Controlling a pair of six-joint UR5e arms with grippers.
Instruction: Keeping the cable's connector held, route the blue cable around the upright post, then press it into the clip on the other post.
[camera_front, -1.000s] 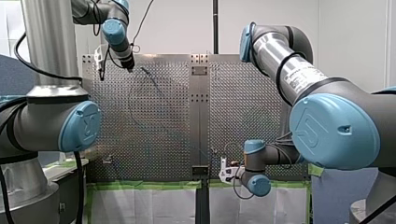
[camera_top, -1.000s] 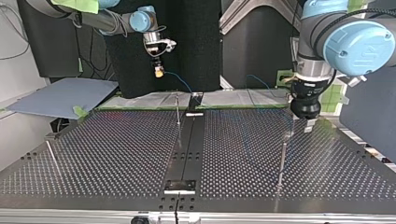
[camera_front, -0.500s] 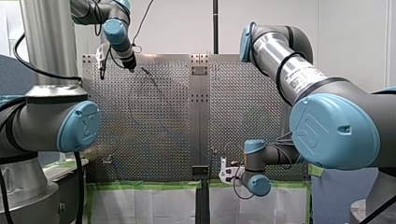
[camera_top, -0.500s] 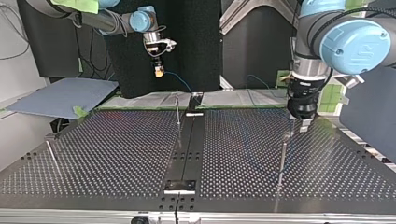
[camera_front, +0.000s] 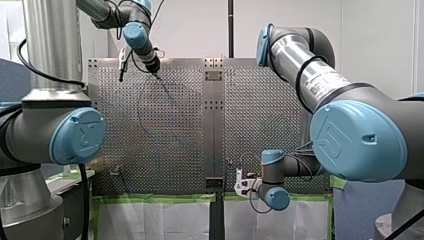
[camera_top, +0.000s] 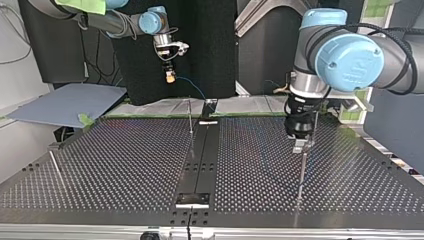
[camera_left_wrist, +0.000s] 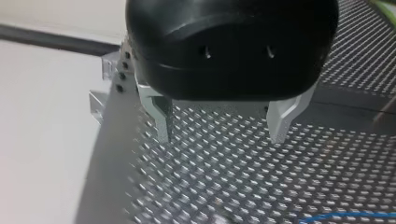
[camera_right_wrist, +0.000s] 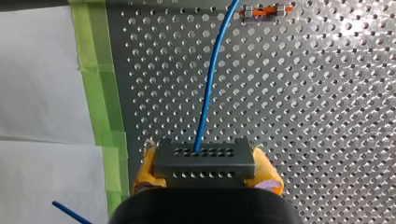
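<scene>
My right gripper (camera_right_wrist: 205, 179) is shut, its yellow pads clamping the grey connector (camera_right_wrist: 204, 163). The blue cable (camera_right_wrist: 210, 79) runs from the connector ahead over the perforated plate. In the top view that gripper (camera_top: 170, 76) hangs above the table's far edge, and the cable (camera_top: 192, 87) droops from it. My left gripper (camera_left_wrist: 222, 135) is open, with nothing between its metal fingers, low over the plate. In the top view it (camera_top: 300, 144) stands just above a thin upright post (camera_top: 302, 170). Another slim post (camera_top: 190, 120) rises near the centre strip.
A small orange-and-metal clip (camera_right_wrist: 266, 10) sits on the plate ahead of the right gripper. Green tape (camera_right_wrist: 100, 93) lines the plate's edge. A third post (camera_top: 56, 167) leans at the top view's left. A grey-blue sheet (camera_top: 65, 102) lies beyond the table.
My left arm has swung toward the table's middle, leftward in the top view, and its gripper now stands over the post. The right arm has stayed put.
</scene>
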